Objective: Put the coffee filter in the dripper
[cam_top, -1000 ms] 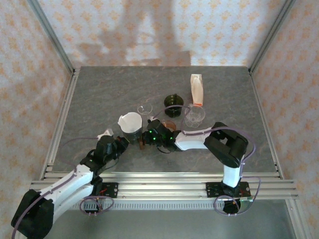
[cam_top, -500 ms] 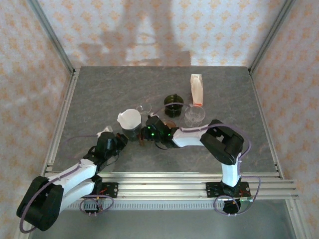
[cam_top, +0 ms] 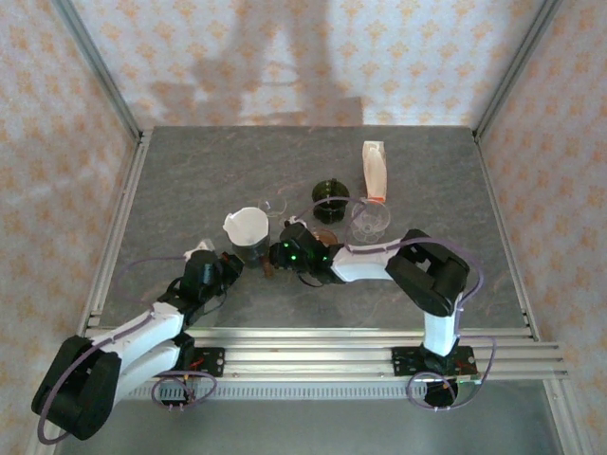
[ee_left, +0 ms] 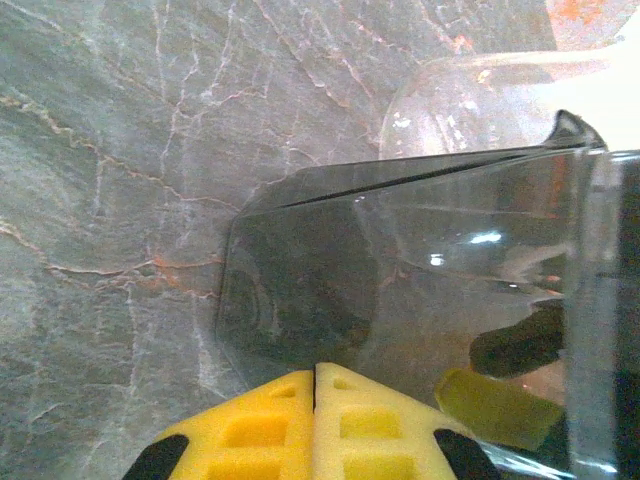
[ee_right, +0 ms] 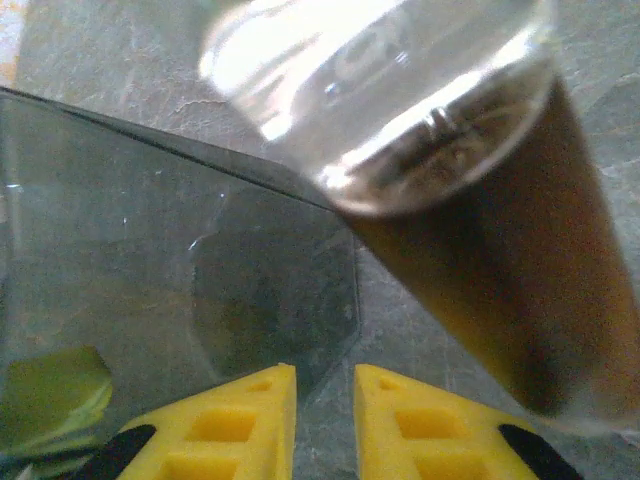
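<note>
The white coffee filter [cam_top: 245,226] stands as an open cone in the top of the smoky glass dripper [cam_top: 252,252], left of the table's middle. My left gripper [cam_top: 231,268] is shut with nothing in it, its tips against the dripper's [ee_left: 400,270] left side. My right gripper [cam_top: 276,256] is at the dripper's [ee_right: 150,270] right side, its jaws a little apart with only bare table between the yellow fingers [ee_right: 250,410]. A tilted brown glass vessel [ee_right: 480,230] is close in front of the right gripper.
Behind the dripper are a small clear glass [cam_top: 276,205], a dark green round piece [cam_top: 331,195], an amber disc [cam_top: 325,237], a clear cup [cam_top: 371,219] and a white and orange pouch [cam_top: 376,171]. A metal rail [cam_top: 313,341] runs along the near edge.
The right jaws have parted slightly. The dripper with the filter has shifted a little left and back, and the left arm has moved slightly with it.
</note>
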Controlling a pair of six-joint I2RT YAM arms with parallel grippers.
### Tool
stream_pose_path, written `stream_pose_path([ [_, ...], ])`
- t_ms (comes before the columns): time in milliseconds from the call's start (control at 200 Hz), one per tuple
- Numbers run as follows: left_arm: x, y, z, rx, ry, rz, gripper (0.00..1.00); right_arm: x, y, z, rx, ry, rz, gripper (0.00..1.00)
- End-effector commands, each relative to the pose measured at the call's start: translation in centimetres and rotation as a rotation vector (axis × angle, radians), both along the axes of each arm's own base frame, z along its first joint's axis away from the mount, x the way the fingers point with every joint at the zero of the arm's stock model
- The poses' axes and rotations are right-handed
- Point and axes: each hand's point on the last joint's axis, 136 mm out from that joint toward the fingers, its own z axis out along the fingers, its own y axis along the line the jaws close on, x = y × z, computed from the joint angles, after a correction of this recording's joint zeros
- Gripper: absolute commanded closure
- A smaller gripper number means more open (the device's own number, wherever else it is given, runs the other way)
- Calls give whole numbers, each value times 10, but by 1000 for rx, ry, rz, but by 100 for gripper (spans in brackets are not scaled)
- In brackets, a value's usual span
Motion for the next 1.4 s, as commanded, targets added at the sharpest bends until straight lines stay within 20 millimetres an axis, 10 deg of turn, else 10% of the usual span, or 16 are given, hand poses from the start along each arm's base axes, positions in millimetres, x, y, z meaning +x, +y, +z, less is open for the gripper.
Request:
stream_pose_path([
  [0,1,2,11,23,-19,-12,100,0,-13,16,1,-34,-35,76],
  [591,-37,28,14,56,97,78,100,-14,-42,75,17,-127,-74,53],
  [981,-54,37,33,27,39,104,28,2,-132,105,-232,-119,-170,39],
  [1026,-55,38,33,27,40,107,1,7,-145,100,-253,-87,-174,39],
  [1391,-64,38,29,0,40,106,0,37,-173,61,-305,60,-175,42],
])
